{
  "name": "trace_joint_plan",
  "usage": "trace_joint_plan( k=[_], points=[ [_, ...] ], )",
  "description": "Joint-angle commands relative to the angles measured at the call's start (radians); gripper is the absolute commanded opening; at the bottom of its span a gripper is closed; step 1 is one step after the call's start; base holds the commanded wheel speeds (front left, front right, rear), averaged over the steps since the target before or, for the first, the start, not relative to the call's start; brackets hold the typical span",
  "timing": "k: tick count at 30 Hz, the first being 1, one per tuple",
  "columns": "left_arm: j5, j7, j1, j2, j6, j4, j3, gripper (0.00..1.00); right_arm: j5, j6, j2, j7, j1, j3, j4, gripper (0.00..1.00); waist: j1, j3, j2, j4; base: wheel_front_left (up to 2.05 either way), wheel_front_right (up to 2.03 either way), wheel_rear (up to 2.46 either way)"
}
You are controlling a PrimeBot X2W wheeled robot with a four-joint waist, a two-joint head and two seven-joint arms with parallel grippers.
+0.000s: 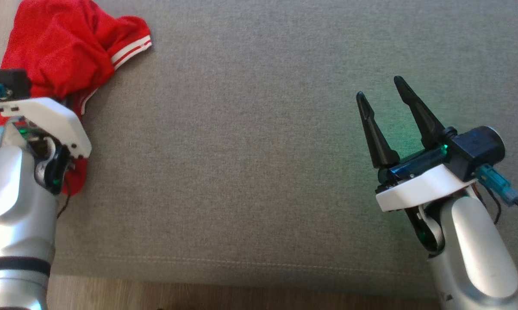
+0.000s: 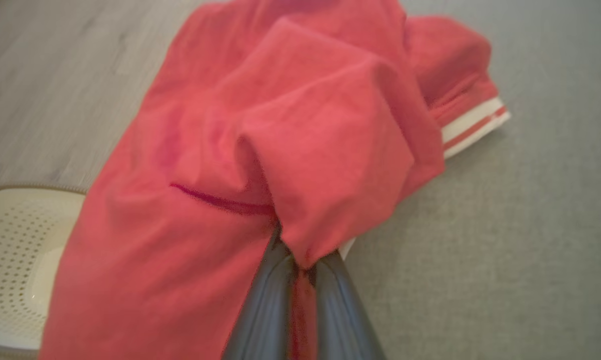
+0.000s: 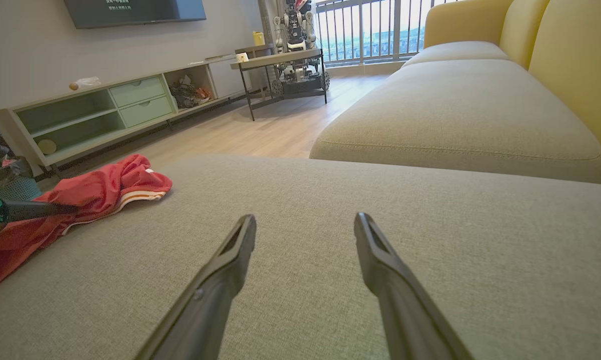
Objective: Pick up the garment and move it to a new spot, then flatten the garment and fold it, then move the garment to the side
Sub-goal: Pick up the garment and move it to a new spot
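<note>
Garment (image 1: 56, 47): red with white-striped trim, bunched at the far left edge of the grey cushion (image 1: 250, 129). Left gripper (image 2: 300, 260): fingers pinched together on a fold of the garment. Right gripper (image 1: 379, 87): fingers spread wide and empty, positioned over bare cushion, well apart from the garment.
</note>
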Motion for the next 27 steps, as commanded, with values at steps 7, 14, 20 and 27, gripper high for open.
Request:
trace_joint_plan(
  k=[7, 14, 20, 27],
  points=[
    [-0.049, -0.150, -0.074, 0.032, -0.006, -0.066, -0.013, 0.00, 0.028, 0.000, 0.010, -0.034, 0.003, 0.020, 0.023, 1.00, -0.0002, -0.100, 0.0000, -0.020, 0.00, 0.00, 0.00],
    [-0.296, -0.133, -0.044, -0.013, -0.006, -0.288, -0.076, 0.00, 0.064, 0.000, 0.014, -0.056, 0.012, 0.020, 0.086, 1.00, -0.0002, -0.223, 0.0000, -0.054, 0.00, 0.00, 0.00],
    [-0.415, -0.047, -0.012, -0.042, 0.000, -0.507, -0.093, 0.00, 0.107, 0.000, 0.014, -0.068, -0.012, 0.006, 0.116, 1.00, -0.0002, -0.275, 0.0000, -0.124, 0.00, 0.00, 0.00],
    [-0.494, 0.059, -0.026, -0.177, 0.072, -0.722, -0.162, 0.00, 0.146, 0.000, 0.014, -0.074, -0.049, -0.080, 0.142, 1.00, -0.0002, -0.272, 0.0000, -0.222, 0.00, 0.00, 0.00]
  ],
)
